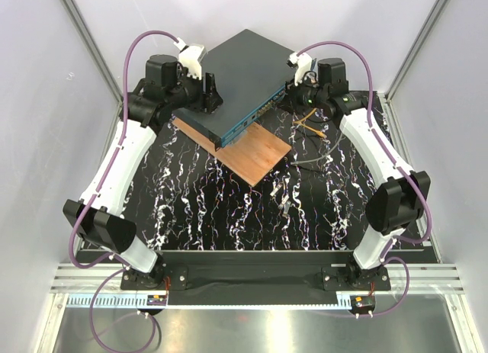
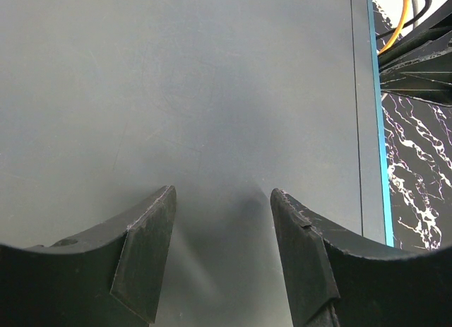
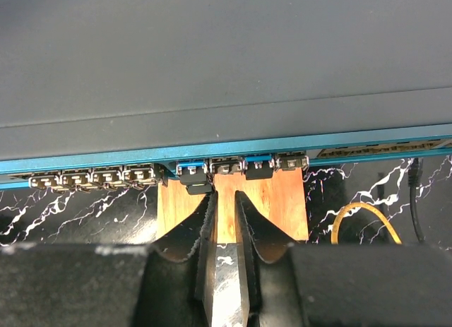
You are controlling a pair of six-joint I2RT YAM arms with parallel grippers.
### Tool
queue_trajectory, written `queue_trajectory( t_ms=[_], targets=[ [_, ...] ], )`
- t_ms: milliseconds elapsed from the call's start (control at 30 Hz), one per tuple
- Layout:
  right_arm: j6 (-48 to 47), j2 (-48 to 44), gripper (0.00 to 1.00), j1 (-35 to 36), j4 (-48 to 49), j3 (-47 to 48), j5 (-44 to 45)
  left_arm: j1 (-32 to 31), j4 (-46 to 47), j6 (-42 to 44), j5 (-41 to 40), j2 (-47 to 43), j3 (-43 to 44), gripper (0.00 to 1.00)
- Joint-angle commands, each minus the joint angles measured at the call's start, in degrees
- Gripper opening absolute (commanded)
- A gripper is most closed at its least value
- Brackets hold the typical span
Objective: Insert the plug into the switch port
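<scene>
The switch [image 1: 240, 71] is a flat dark grey-teal box lying on a brown wooden board [image 1: 255, 155]. Its teal front face [image 3: 233, 149] carries a row of small sockets [image 3: 226, 164]; two hold dark inserts. My left gripper [image 1: 206, 90] is open over the switch's top [image 2: 212, 94] at its left side, with nothing between its fingers [image 2: 145, 249]. My right gripper [image 3: 226, 195] sits just in front of the sockets over the board [image 3: 272, 200], its jaws a narrow gap apart and empty. A tiny pale piece [image 1: 284, 209] on the mat may be the plug; I cannot tell.
Yellow cables [image 1: 309, 118] and a long grey cable [image 1: 309, 162] lie on the black marbled mat to the right of the board. A yellow loop [image 3: 364, 221] and a black cable [image 3: 415, 200] lie right of my right gripper. White walls enclose the table.
</scene>
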Motion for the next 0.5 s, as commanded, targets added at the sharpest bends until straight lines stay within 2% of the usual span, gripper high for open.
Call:
queue_trajectory(
  t_ms=[0,467],
  targets=[
    [1.4,1.1,0.22,1.9,3.7,4.3,-0.7,0.4,2.0,-0.6,1.2,-0.2,-0.3,0.61],
    [3.4,5.1,0.21,4.7,3.4,9.8,0.3,0.7,2.8,-0.8,1.6,-0.4,-2.0,0.61]
  ],
)
